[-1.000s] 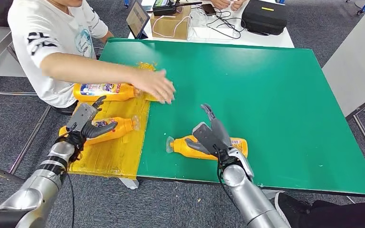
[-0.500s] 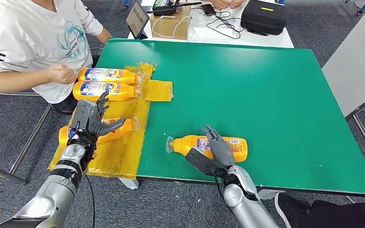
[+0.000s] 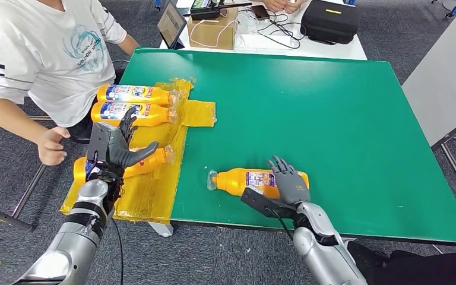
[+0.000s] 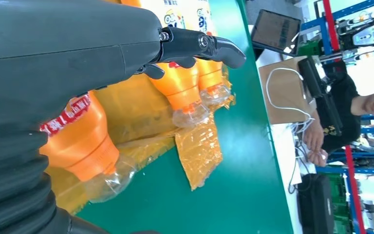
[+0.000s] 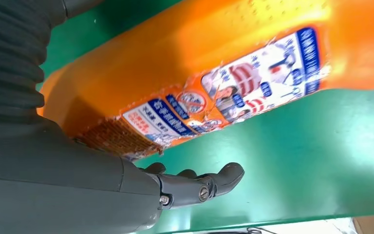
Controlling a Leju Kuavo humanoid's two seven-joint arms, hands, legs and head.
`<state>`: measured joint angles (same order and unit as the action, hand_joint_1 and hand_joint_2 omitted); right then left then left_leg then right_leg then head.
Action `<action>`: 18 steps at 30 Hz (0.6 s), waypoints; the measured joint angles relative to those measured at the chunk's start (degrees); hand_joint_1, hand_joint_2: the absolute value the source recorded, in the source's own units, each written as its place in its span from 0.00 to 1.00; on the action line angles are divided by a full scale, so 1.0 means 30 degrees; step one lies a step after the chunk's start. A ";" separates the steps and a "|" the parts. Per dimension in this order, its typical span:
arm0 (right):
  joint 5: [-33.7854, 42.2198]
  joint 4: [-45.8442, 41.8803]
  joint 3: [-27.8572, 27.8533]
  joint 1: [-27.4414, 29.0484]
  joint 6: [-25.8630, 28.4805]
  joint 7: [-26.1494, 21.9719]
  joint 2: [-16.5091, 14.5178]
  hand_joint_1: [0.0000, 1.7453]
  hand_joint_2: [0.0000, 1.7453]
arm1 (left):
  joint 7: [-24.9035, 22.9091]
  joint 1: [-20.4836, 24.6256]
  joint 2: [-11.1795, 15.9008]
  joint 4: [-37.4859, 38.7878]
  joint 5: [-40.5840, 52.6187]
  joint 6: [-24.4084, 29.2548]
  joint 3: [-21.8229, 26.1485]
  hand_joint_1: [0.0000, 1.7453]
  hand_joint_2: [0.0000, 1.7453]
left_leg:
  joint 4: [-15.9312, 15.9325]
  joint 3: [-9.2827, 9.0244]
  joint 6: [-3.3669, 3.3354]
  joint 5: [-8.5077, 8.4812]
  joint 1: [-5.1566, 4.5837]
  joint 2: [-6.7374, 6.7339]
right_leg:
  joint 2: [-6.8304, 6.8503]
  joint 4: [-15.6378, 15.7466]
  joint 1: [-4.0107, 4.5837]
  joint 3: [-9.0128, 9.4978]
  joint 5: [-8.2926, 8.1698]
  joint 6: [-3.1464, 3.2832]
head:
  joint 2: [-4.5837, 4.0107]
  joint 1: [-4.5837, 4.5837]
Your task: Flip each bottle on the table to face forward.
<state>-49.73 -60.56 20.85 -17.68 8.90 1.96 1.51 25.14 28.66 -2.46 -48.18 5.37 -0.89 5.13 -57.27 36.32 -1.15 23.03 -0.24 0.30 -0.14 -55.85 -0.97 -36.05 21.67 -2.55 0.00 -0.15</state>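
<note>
Head view, right hand [image 3: 289, 185] open, fingers spread over lying orange bottle [image 3: 243, 180], left hand [image 3: 114, 148] open above another bottle [image 3: 148, 160].

It looked like a robotics lab or test workshop. A green-topped table [image 3: 309, 107] stood on grey carpet, and at the top of the frame a white desk [image 3: 332, 50] carried a laptop [image 3: 171, 22], a cardboard box [image 3: 214, 29], cables and a black case [image 3: 330, 19]. Blue industrial racking [image 4: 355, 29] showed at the right edge of the left wrist view
</note>
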 joint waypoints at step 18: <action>0.0763 0.3602 0.0714 -0.3260 -0.3577 -0.0816 0.0726 1.00 1.00 | -0.0574 -0.0596 -0.0608 -0.1302 -0.0729 -0.0579 -0.1291 0.00 1.00 | 0.0003 -0.0163 -0.0006 0.0009 0.0000 -0.0019 | -0.0004 0.0017 0.0001 0.0140 0.0003 0.0005 | 0.0000 0.0002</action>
<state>-47.44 -49.75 22.99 -27.46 -1.84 -0.49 3.69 23.41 26.87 -4.29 -52.09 3.18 -2.62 1.26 -57.27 35.83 -1.17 23.06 -0.24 0.24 -0.16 -55.80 -0.97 -35.63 21.68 -2.54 0.00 -0.14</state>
